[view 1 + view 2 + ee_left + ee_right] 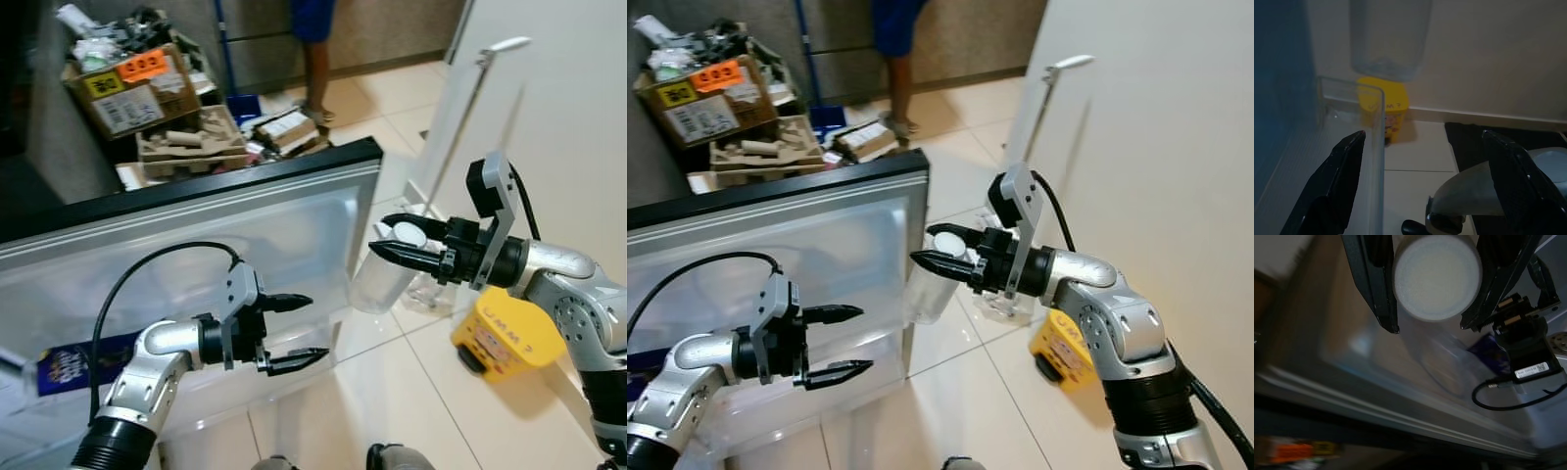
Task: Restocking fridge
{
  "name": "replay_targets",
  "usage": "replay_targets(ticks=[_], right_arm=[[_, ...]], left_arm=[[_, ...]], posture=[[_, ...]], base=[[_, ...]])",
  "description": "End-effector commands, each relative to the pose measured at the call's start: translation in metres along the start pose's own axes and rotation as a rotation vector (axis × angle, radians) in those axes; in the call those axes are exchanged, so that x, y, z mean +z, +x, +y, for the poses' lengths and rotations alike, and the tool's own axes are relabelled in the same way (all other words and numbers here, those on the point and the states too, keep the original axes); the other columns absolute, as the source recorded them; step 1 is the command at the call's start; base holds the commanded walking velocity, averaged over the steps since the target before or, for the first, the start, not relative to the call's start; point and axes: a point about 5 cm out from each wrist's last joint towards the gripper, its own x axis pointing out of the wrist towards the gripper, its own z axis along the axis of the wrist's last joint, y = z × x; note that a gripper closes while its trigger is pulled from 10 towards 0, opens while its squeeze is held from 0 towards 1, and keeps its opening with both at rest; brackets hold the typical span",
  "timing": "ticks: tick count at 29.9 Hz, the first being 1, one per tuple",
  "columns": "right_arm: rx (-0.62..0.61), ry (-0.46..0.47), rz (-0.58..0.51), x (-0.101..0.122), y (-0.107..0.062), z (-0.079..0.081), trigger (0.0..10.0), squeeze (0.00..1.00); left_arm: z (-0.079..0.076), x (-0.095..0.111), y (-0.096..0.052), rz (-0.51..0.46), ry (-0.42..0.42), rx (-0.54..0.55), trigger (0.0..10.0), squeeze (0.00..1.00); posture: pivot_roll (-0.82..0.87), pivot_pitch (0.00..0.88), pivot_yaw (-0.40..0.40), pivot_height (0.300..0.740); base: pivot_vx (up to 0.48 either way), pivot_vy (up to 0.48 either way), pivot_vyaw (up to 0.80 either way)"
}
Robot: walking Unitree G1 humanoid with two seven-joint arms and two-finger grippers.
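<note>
Right gripper (pixel 400 241) pinches the clear bottle (pixel 382 274) by its cap, body hanging toward 7 o'clock, while the spread left gripper (pixel 299 333) is off to the left.

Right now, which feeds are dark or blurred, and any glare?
Left wrist view: dim, fingers soft and near-silhouette. Right wrist view: dark, smeared background, but the white bottle cap in the right hand is sharp. Eye views: well lit and sharp, with mild glare on the fridge door and glossy floor tiles.
</note>
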Motion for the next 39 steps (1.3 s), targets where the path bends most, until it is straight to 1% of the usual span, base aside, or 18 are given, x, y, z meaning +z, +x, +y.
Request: replay_targets(ticks=[1,8,16,20,26,28,32,33,39], right_arm=[[0.013,-0.035,-0.018,0.006,0.000,-0.001,10.0,0.00],[0.023,-0.047,-0.019,0.007,-0.001,-0.001,10.0,0.00],[0.017,-0.062,-0.015,0.008,-0.001,-0.002,10.0,0.00],[-0.003,-0.094,0.004,0.008,0.001,-0.004,10.0,0.00],[-0.048,-0.136,0.042,0.007,0.007,-0.008,10.0,0.00],[-0.077,-0.165,0.091,0.004,0.009,-0.011,10.0,0.00],[-0.108,-0.194,0.140,0.001,0.010,-0.014,10.0,0.00],[-0.118,-0.213,0.177,0.000,0.010,-0.015,10.0,0.00],[-0.143,-0.245,0.219,0.000,0.009,-0.017,10.0,0.00]], left_arm=[[-0.009,-0.002,0.010,-0.019,-0.009,-0.051,10.0,0.00],[-0.013,-0.002,0.015,-0.025,-0.011,-0.086,10.0,0.00],[-0.014,-0.001,0.017,-0.025,-0.008,-0.102,10.0,0.00],[-0.015,-0.001,0.020,-0.026,-0.007,-0.111,10.0,0.00],[-0.018,0.000,0.024,-0.032,-0.003,-0.129,10.0,0.00],[-0.019,0.000,0.026,-0.033,-0.002,-0.138,10.0,0.00],[-0.020,-0.001,0.028,-0.034,-0.002,-0.147,10.0,0.00],[-0.022,-0.001,0.030,-0.036,-0.002,-0.159,10.0,0.00],[-0.026,-0.001,0.035,-0.043,0.000,-0.182,10.0,0.00]], posture=[[-0.09,0.116,-0.051,0.740],[-0.09,0.118,-0.048,0.740],[-0.09,0.119,-0.048,0.740],[-0.09,0.119,-0.047,0.740],[-0.09,0.122,-0.046,0.740],[-0.09,0.123,-0.048,0.740],[-0.09,0.123,-0.048,0.740],[-0.09,0.124,-0.050,0.740],[-0.09,0.126,-0.050,0.740]], base=[[0.000,0.000,0.76],[0.000,0.000,0.76],[0.000,0.000,0.76],[0.000,0.000,0.74],[0.000,0.000,0.00],[0.000,0.000,0.00],[0.000,0.000,0.00],[0.000,0.000,0.00],[0.000,0.000,0.00]])
